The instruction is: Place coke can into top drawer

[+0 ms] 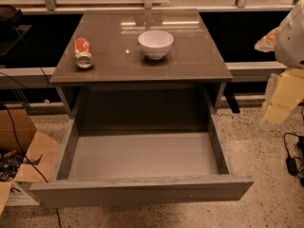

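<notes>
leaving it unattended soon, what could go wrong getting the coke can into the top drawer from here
1. The coke can lies on its side near the left edge of the cabinet top; a glancing touch could roll it off.
2. The gripper hangs to the right of the cabinet, with the white bowl between it and the can; a straight reach across might knock the bowl.
3. The top drawer is pulled out; a low sweep could catch its front panel.
</notes>
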{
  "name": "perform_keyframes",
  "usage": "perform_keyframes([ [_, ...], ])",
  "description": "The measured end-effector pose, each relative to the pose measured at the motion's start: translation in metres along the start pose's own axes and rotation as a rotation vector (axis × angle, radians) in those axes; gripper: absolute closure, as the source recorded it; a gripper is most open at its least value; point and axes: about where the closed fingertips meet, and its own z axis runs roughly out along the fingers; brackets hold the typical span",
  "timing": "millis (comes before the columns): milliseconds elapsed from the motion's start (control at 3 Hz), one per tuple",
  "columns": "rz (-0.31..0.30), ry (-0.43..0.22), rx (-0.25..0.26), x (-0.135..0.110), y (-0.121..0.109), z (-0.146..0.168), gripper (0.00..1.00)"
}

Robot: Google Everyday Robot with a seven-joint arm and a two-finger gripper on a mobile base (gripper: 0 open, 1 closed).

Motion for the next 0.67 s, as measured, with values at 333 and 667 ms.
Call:
perform_keyframes([
  [333, 0.0, 0.0, 0.0, 0.0, 0.0, 0.0, 0.0],
  [667, 0.005, -0.053, 0.001, -0.025, -0.002, 0.007, 0.0],
])
